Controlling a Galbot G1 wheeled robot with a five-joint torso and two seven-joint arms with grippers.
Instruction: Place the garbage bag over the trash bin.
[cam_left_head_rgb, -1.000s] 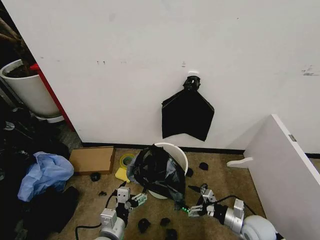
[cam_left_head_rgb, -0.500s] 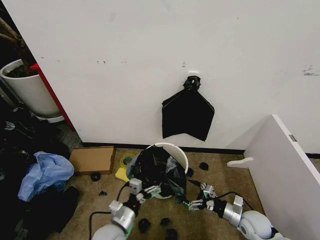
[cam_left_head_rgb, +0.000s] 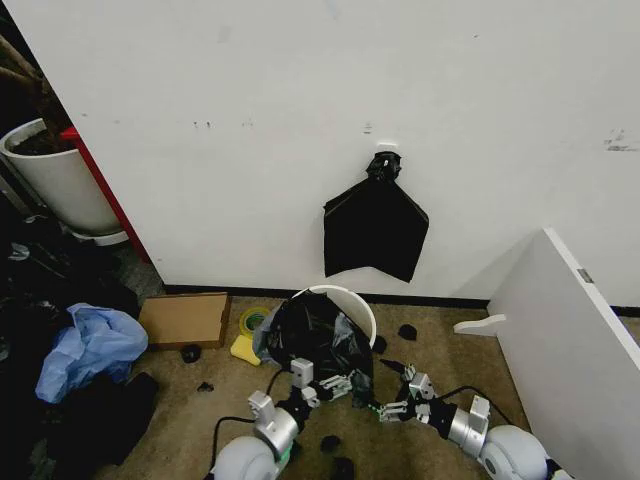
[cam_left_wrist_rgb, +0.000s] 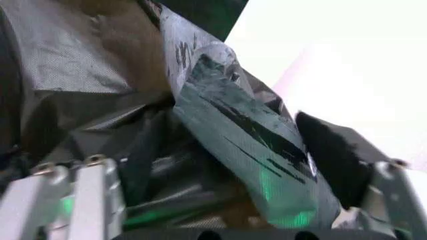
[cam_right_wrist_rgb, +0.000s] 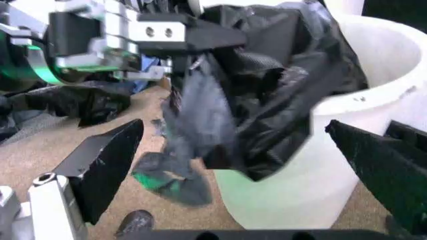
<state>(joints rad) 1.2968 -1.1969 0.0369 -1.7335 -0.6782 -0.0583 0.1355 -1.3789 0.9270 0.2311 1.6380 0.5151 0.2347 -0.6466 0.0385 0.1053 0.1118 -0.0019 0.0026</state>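
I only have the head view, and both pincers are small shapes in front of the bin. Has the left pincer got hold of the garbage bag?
Observer: No. The left wrist view shows the left pincer open, with a fold of the garbage bag lying between its fingers.
Operator: And the right one?
Observer: The right pincer is open wide too, with the bag's hanging bunch between its fingers, not pinched.
Operator: Is the bag over the rim?
Observer: Partly. The right wrist view shows it draped over one stretch of the bin rim, with bare rim beside it.
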